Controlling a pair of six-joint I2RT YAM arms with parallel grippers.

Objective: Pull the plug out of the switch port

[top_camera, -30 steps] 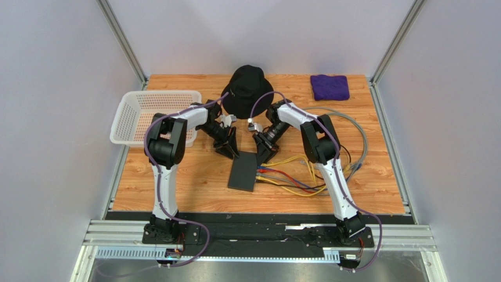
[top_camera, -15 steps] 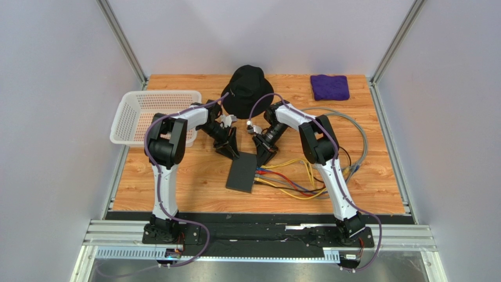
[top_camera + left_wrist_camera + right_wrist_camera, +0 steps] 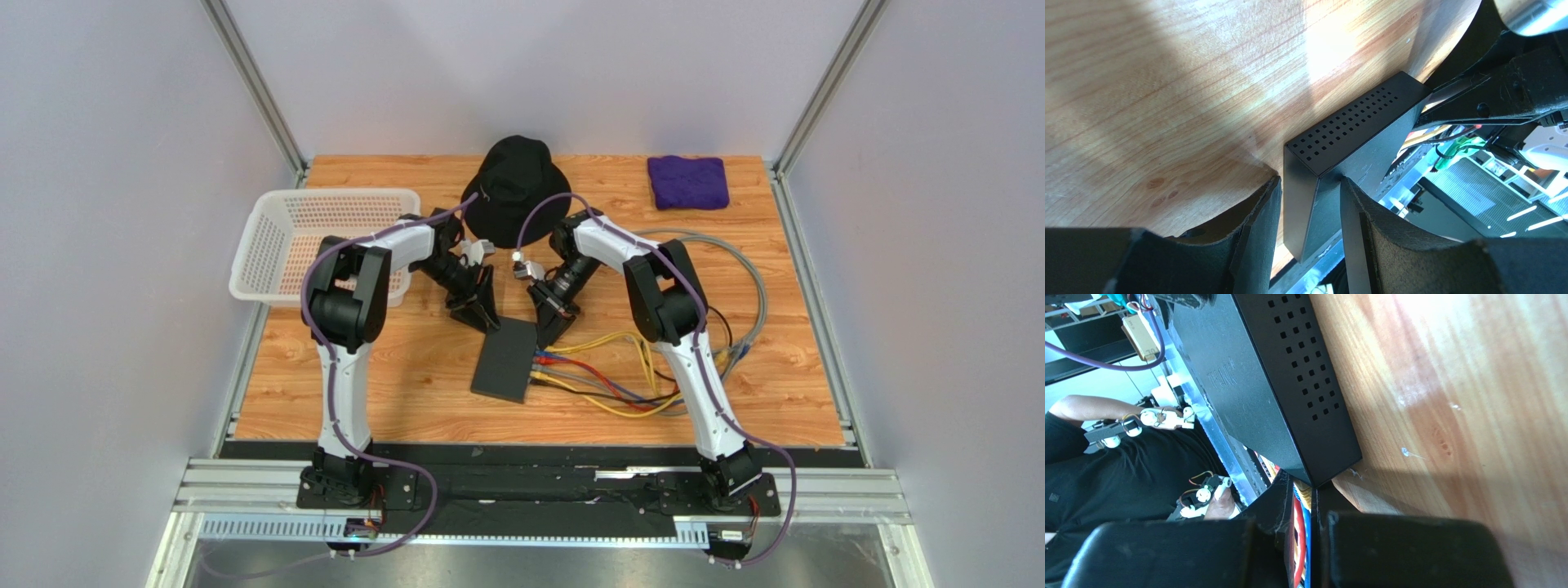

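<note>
The left gripper [image 3: 1309, 184] was clamped across a far corner of the switch [image 3: 505, 360]. A weak hold there could let the box slide with the pull instead of giving up the plug [image 3: 1298, 536]. The switch lay flat on the table [image 3: 368, 380] between both arms, sockets facing right. The right gripper [image 3: 1303, 496] was pinched shut on the plug (body or bare cable, I could not tell), and tugging cable alone might strain it. The plug sat between those fingers, against the switch's corner.

Flat black switch [image 3: 504, 360] with coloured cables [image 3: 567, 368]
</note>
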